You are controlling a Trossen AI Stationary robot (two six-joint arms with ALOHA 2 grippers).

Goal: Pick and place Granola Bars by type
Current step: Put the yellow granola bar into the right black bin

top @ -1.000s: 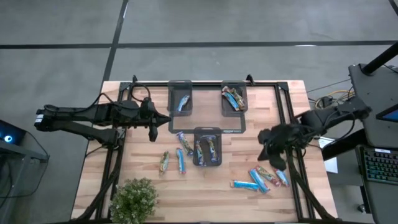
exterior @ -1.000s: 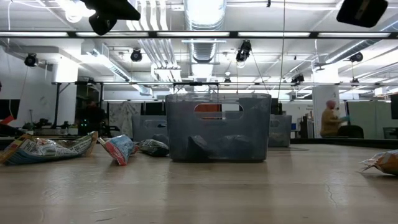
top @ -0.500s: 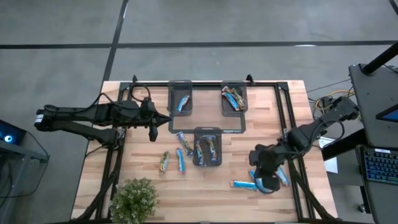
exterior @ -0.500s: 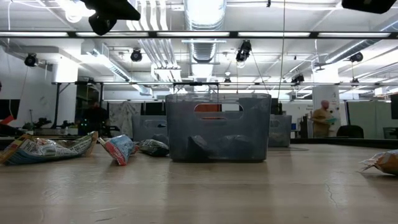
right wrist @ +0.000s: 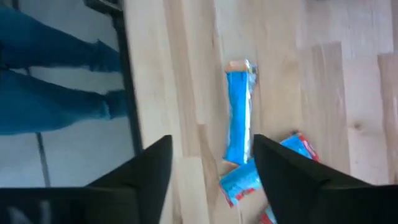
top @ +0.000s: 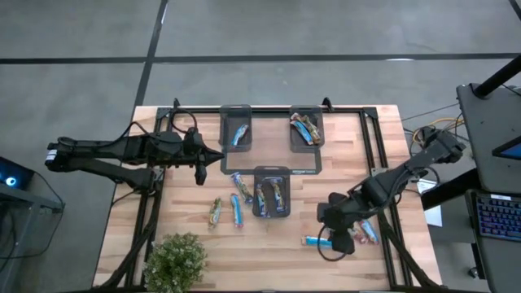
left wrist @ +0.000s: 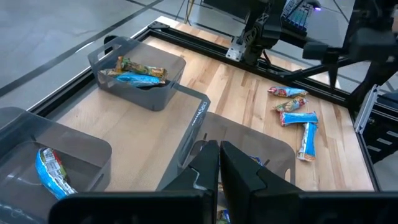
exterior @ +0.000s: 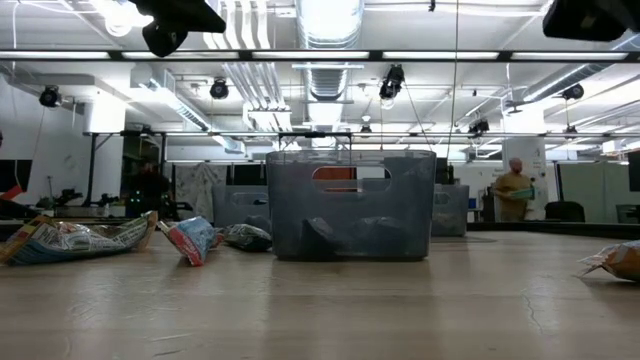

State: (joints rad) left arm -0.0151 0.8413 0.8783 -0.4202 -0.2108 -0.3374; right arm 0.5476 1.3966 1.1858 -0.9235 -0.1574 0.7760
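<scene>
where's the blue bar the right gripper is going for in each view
High view: blue bar on the wood, beside the right gripper.
Low view: its end, at the right edge.
Left wrist view: near bar of the cluster.
Right wrist view: centre, ahead of the open fingers.
Shared landmark: red-and-blue bar beside it.

The table [top: 179, 236] is made of pale wooden planks with a matt, visibly grained finish. The trays [left wrist: 140, 93] are formed of translucent grey plastic, smooth-walled. The Granola Bars [right wrist: 237, 115] are wrapped in shiny, crinkled foil. The left gripper [left wrist: 219, 163] fingers are moulded in matt black plastic.
</scene>
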